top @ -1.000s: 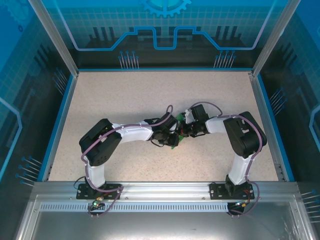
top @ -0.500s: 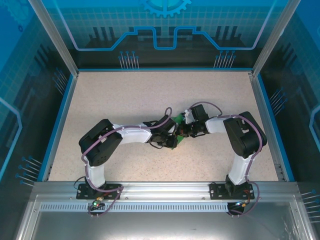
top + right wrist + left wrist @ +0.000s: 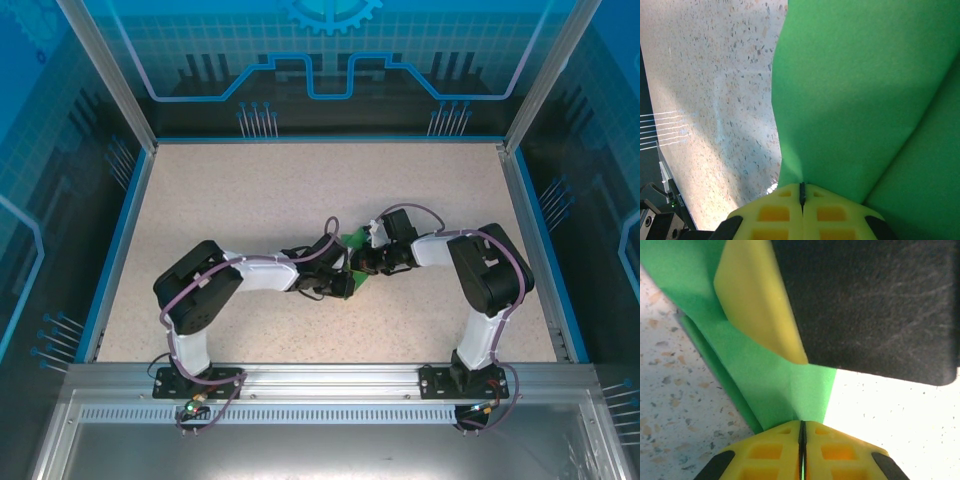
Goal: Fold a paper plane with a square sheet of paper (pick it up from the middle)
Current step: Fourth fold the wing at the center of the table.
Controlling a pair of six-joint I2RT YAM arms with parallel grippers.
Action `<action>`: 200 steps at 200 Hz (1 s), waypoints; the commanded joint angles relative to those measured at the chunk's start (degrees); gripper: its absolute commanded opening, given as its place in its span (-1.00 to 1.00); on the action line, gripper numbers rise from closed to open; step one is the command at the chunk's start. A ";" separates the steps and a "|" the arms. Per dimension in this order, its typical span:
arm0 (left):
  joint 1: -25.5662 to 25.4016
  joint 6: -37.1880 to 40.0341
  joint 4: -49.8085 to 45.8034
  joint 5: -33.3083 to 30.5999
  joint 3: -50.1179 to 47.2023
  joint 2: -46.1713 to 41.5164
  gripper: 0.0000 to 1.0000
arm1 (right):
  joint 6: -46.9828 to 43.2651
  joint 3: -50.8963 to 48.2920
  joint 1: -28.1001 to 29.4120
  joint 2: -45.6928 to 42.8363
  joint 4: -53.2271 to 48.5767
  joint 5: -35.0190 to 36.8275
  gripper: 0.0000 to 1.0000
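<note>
The square sheet of paper (image 3: 353,240) is bright green and hangs folded between both grippers near the table's middle, mostly hidden there by the wrists. My left gripper (image 3: 801,426) is shut on one creased green flap (image 3: 775,390). Just beyond it are the right gripper's yellow finger (image 3: 755,305) and black body. My right gripper (image 3: 801,187) is shut on a broad green layer (image 3: 855,90), with a second layer at lower right. In the top view the left gripper (image 3: 348,284) and right gripper (image 3: 362,263) nearly touch. I cannot tell whether the folds form a paper plane.
The speckled beige table (image 3: 250,190) is bordered by a blue rim (image 3: 118,240) and aluminium posts (image 3: 105,75). Both arm bases are bolted to the metal rail (image 3: 330,378) at the near edge. Cables loop over both wrists.
The left arm's elbow has sunk slightly left and its wrist has drawn slightly away from the right gripper. The right arm has stayed still. Both grips are unchanged.
</note>
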 commanded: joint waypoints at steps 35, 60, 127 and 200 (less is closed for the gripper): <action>-1.05 -1.20 -7.62 2.93 -5.23 -1.45 -0.83 | -1.56 -1.90 -1.65 0.51 -6.72 6.57 -0.92; -1.61 -1.04 -8.97 3.45 -5.53 -2.56 -0.83 | -1.72 -1.52 -1.81 0.68 -7.07 7.45 -0.92; -1.72 -1.54 -8.93 6.66 -5.83 -3.99 -0.84 | -2.15 -0.43 -1.89 1.20 -7.78 7.16 -0.92; -1.63 -1.28 -9.88 7.88 -3.51 -7.01 -0.84 | -2.16 -0.56 -1.75 1.09 -7.34 6.49 -0.93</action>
